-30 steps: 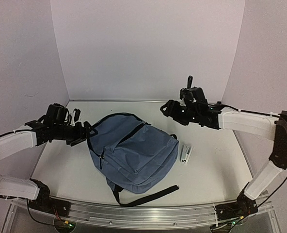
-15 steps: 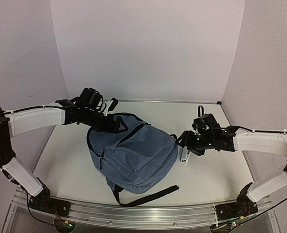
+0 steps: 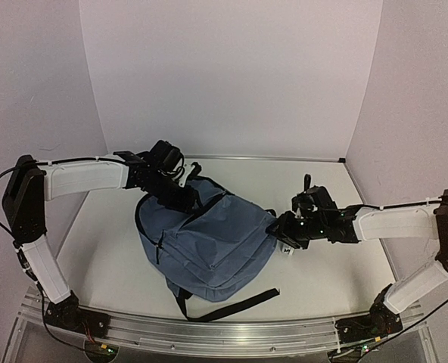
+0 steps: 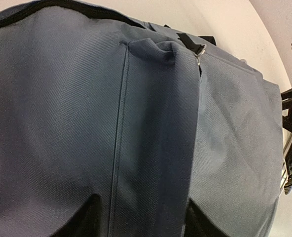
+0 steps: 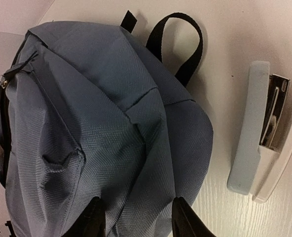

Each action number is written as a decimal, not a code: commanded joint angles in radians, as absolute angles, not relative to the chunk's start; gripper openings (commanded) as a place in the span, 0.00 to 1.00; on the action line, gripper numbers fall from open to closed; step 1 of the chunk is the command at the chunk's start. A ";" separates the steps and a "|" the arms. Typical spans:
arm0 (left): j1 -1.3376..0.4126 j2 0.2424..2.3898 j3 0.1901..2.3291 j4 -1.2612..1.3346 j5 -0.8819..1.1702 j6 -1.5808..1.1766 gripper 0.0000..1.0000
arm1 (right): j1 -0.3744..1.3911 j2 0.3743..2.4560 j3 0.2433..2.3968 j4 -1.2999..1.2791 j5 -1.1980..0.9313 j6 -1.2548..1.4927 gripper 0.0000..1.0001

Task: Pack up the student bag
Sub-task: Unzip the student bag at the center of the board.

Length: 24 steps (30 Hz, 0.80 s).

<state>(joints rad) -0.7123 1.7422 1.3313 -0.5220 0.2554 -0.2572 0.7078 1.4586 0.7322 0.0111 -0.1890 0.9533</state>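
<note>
At centre frame in the overhead view, the student bag (image 3: 209, 246) lay flat on the white table (image 3: 330, 189), slate-blue, one black strap (image 3: 235, 305) trailing toward the lower edge. Left gripper (image 3: 185, 198) sat on the bag's upper-left end; wrist view showed its fingers (image 4: 89, 219) clamped on a raised fold of the fabric. Right gripper (image 3: 281, 229) met the bag's right edge, fabric between its fingers (image 5: 92, 217); pinched or merely astride, could not tell. Pale stapler (image 5: 247, 143) lay just right of the bag, near a black carry loop (image 5: 183, 42).
</note>
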 commanded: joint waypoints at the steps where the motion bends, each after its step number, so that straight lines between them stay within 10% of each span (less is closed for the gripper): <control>1: -0.721 1.741 1.376 -0.556 0.189 -0.247 0.25 | 0.713 1.517 0.747 0.102 -0.200 0.953 0.31; 7: -0.721 1.698 1.341 -0.548 0.186 -0.267 0.00 | 0.710 1.566 0.808 0.114 -0.133 0.910 0.00; 21: -0.822 1.569 1.162 -0.264 0.294 -0.587 0.00 | 0.487 1.877 1.246 -0.016 -0.063 0.596 0.01; 24: -0.822 1.539 1.087 -0.196 0.210 -0.693 0.00 | 0.480 1.898 1.338 -0.092 -0.015 0.531 0.21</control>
